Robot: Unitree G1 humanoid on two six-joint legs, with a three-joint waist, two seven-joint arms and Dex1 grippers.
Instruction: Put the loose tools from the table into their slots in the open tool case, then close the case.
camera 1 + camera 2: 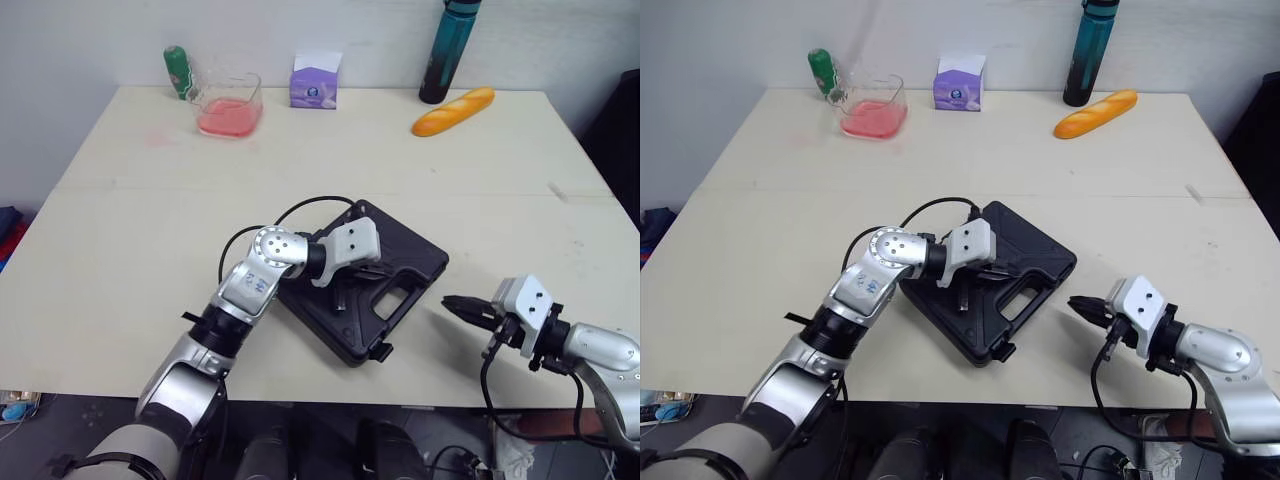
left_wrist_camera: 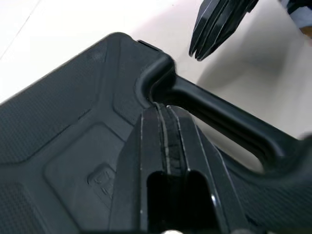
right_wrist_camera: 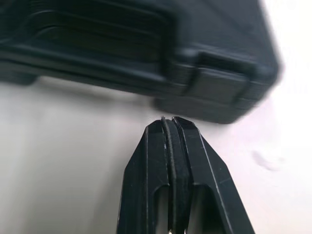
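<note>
The black tool case (image 1: 405,262) lies shut on the table near the front edge, its handle (image 2: 222,122) pointing toward my right arm. My left gripper (image 1: 342,292) is shut, and its fingertips (image 2: 163,111) hover just over the lid next to the handle cut-out. My right gripper (image 1: 452,304) is also shut and holds nothing. It hovers low over the table, just right of the case, and points at the case's handle side. It also appears in the left wrist view as the right gripper (image 2: 210,33) beyond the handle. No loose tools are in view.
Along the table's far edge stand a green bottle (image 1: 177,70), a clear container of pink liquid (image 1: 229,105), a purple tissue box (image 1: 315,82), a teal bottle (image 1: 450,48) and a bread loaf (image 1: 452,111). The table's front edge (image 1: 300,400) runs close to the case.
</note>
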